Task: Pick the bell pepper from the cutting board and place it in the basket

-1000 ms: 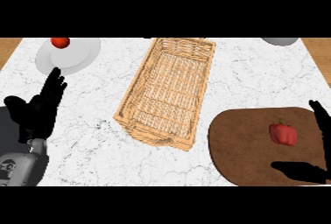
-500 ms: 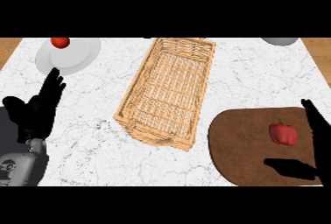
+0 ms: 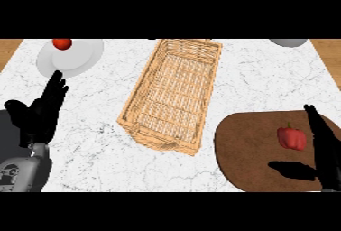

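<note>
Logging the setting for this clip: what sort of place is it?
Most likely a kitchen counter: a white marble-look top carries a brown cutting board with a red bell pepper, a woven basket, and a white plate with a small red fruit.

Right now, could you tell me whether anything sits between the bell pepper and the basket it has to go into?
Nothing visible does. The bell pepper lies on the cutting board, and only bare board and marble counter separate it from the basket to its left. The right hand is open beside the pepper, not touching it.
</note>
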Motion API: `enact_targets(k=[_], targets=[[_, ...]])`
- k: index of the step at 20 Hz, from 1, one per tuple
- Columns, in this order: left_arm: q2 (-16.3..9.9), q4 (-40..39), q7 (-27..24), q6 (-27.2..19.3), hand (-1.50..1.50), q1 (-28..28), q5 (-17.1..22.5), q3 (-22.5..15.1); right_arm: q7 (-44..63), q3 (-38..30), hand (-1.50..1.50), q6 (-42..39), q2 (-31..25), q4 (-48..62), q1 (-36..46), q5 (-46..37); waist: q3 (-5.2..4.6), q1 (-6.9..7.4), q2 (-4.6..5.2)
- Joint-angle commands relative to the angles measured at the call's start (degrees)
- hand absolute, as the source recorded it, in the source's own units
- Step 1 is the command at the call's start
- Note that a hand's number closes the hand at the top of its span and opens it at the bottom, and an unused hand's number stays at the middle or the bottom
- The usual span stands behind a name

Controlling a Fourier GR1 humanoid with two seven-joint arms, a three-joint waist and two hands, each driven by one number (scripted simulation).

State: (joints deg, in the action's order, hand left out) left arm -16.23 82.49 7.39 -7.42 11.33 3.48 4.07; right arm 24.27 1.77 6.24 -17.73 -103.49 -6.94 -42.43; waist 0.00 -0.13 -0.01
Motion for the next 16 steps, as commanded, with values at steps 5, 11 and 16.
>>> enact_targets(k=[5, 11, 16], targets=[[3.15, -2.05, -0.01, -0.96, 0.0, 2.02, -2.61, 0.86, -1.97, -3.88, -1.5, -1.37, 1.28, 4.91, 2.32, -1.91, -0.01, -0.07, 0.01], [1.12, -2.66, -0.83, 3.13, 0.0, 1.21, -1.8, 2.87, -1.86, -2.53, -1.5, -0.38, 3.63, 13.76, 8.88, -6.4, -0.01, 0.11, 0.08], [3.06, 6.89, 5.8, 1.21, 0.0, -1.11, -4.02, 0.88, -6.74, -3.24, -1.5, 0.97, 4.69, 15.08, 5.71, -6.43, 0.01, 0.16, -0.01]])
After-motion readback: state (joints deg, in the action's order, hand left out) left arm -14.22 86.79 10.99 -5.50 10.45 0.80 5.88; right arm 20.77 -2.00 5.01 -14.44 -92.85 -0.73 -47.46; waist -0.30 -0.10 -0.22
